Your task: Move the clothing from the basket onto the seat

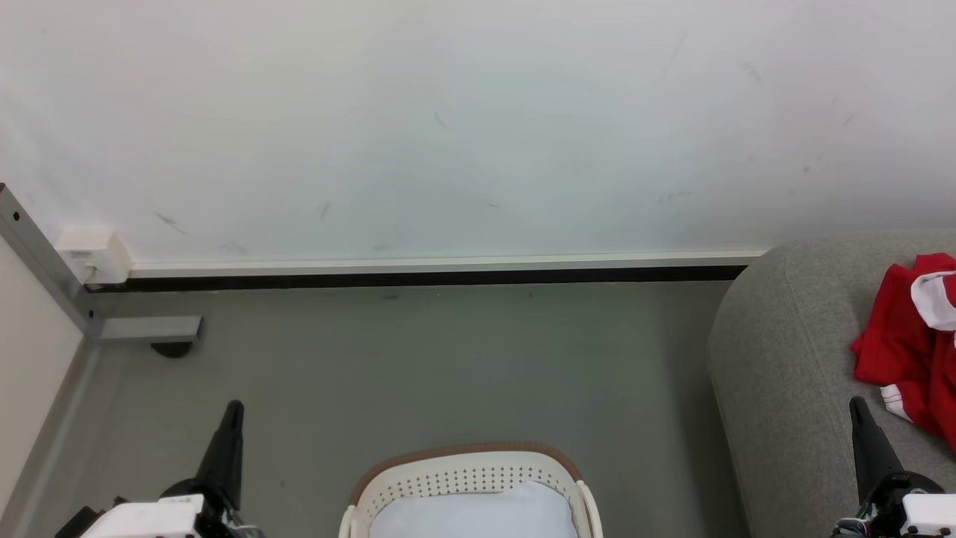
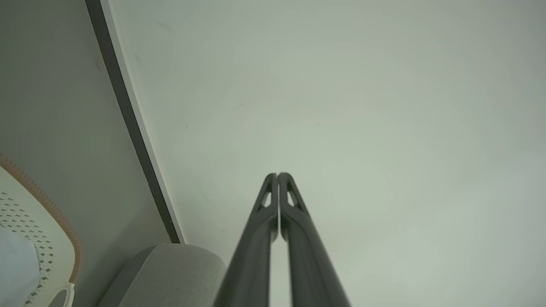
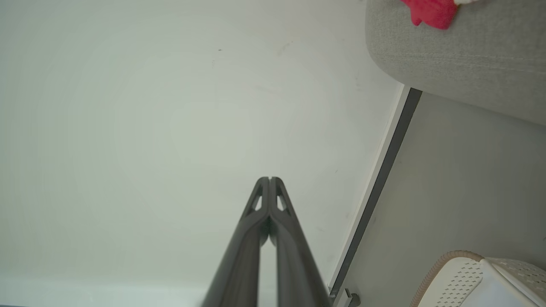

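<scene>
Both claws were pressed shut and empty, the left claw (image 2: 277,175) and right claw (image 3: 269,179) pointing at the wall (image 2: 384,106). The clothing (image 1: 911,344) lay on the seat (image 1: 784,359), just right of the right claw. The basket (image 1: 463,453), between the claws, showed a pale cloth (image 1: 478,512), and its near part was hidden. The sound move was probably to check there for more red first, sparing the cloth.

I find a bare room staged as living space: scuffed white wall (image 1: 478,127), grey floor (image 1: 418,359), upholstered sofa (image 1: 784,336), laundry basket (image 1: 463,457).
</scene>
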Motion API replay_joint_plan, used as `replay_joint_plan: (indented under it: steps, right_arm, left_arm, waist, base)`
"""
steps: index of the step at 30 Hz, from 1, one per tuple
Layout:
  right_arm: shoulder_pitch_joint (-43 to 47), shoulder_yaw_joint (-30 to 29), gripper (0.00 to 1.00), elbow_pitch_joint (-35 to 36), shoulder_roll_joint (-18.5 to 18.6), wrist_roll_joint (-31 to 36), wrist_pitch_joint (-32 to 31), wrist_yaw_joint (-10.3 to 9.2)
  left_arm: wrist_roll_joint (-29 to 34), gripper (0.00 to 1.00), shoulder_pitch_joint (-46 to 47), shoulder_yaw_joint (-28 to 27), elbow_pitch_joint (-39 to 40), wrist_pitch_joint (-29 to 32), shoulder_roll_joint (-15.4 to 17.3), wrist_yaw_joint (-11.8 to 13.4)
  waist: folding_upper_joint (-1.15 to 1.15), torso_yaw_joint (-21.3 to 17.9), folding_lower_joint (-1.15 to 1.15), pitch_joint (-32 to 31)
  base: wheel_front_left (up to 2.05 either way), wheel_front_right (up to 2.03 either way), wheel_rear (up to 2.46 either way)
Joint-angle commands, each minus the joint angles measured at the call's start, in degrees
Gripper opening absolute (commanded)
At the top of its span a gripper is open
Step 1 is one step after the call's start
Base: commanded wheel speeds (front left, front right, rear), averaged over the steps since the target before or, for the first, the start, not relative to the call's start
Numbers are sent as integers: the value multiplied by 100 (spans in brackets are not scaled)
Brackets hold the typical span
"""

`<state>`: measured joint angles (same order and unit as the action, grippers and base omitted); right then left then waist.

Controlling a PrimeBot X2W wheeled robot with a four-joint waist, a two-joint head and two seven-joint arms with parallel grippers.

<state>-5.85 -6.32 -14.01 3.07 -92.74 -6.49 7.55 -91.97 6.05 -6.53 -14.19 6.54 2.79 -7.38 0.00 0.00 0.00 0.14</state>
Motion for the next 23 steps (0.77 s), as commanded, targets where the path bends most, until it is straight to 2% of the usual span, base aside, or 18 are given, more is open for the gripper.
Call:
replay_joint_plan:
  steps: [1,23]
  right_arm:
    - [-80,-27,0,-14,-6,42,-5,-12]
    - [-81,-32,0,-14,-10,46,-11,-12]
  left_arm:
    - [-80,0,51,-11,19,19,12,-21]
    - [-80,0,51,-10,19,19,13,-21]
  waist:
    - [0,0,0,0]
    - [0,0,0,0]
  base:
    - [0,0,0]
    - [0,0,0]
